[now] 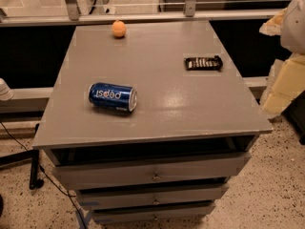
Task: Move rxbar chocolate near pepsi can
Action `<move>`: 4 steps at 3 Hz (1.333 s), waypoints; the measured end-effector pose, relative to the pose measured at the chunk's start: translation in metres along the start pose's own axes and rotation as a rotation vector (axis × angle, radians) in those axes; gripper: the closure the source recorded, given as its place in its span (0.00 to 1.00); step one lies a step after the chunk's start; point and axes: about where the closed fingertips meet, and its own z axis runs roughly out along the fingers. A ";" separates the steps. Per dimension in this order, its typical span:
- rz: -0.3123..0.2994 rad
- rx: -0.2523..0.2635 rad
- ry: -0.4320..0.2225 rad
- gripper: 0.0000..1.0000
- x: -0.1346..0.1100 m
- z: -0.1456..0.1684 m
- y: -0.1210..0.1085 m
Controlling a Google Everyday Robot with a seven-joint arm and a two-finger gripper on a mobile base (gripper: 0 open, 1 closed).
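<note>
Rxbar chocolate (203, 63): It is laid flat on the right back part of the table top (157, 123). It is kept well apart from the can.

Pepsi can (112, 97): It is laid on its side on the left front part of the top. Its silver end is turned to the right.

Gripper (282, 82): It is seen at the right edge, out past the side of the table, near the bar's side. It is open.

Step in hand: The bar has not been picked up yet, so a reach for it is judged to be the step.

How it is done well: The gripper should be brought over the bar and lowered straight down. The bar is thin, so it should be gripped low, across its short side. It should then be set down just beside the can. The can should not be bumped, as it may roll.

Orange ball (119, 28): It is set by the back edge and should be left alone.

Drawers (152, 171): Three are seen under the top. What is kept in them is hidden.
</note>
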 end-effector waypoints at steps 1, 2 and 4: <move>-0.001 0.003 -0.003 0.00 0.000 0.000 0.000; 0.001 0.020 -0.063 0.00 -0.002 0.016 -0.015; 0.037 0.083 -0.313 0.00 -0.019 0.094 -0.092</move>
